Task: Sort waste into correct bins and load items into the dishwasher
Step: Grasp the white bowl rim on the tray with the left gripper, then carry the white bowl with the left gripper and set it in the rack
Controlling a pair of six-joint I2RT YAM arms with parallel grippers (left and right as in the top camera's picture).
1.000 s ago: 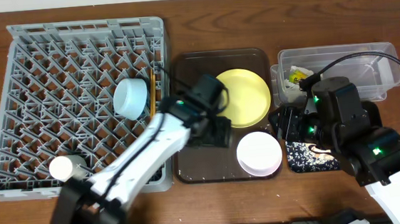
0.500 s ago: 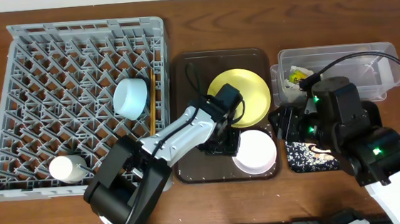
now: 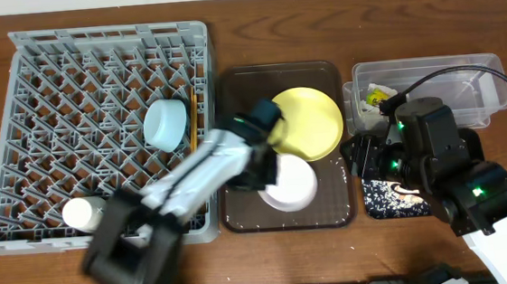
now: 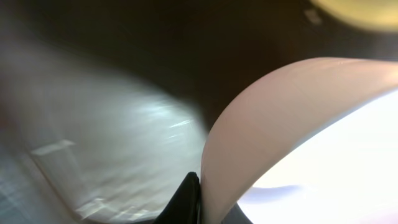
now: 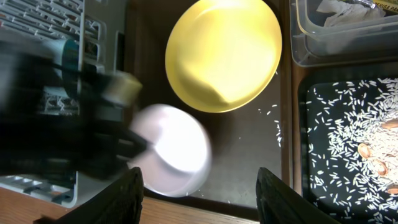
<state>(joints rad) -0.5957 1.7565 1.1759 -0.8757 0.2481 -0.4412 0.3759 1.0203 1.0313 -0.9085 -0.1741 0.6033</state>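
Overhead and wrist views of a wooden worktop (image 3: 252, 1). The left hand (image 3: 262, 164), motion-blurred, grasps the white bowl (image 3: 289, 184) by its left rim. One dark finger (image 4: 188, 198) lies against the bowl's outer wall. The bowl sits over the near middle of the dark brown serving tray (image 3: 231, 89), at the near edge of the round yellow plate (image 3: 311, 119).

The right hand (image 5: 200, 186) is released, fingers wide apart and empty, above the tray's right side.

At left, the large grey plastic lattice dish rack (image 3: 68, 84) holds a light blue bowl (image 3: 166, 123), thin wooden chopsticks (image 3: 192, 115) and a small white cup (image 3: 82, 213).

At far right, the clear plastic rectangular tub (image 3: 471, 84) contains a green-yellow-orange snack wrapper (image 3: 377, 96). Nearer, the shallow black rectangular tray (image 5: 323, 93) carries whitish rice-like grains (image 5: 342, 140).
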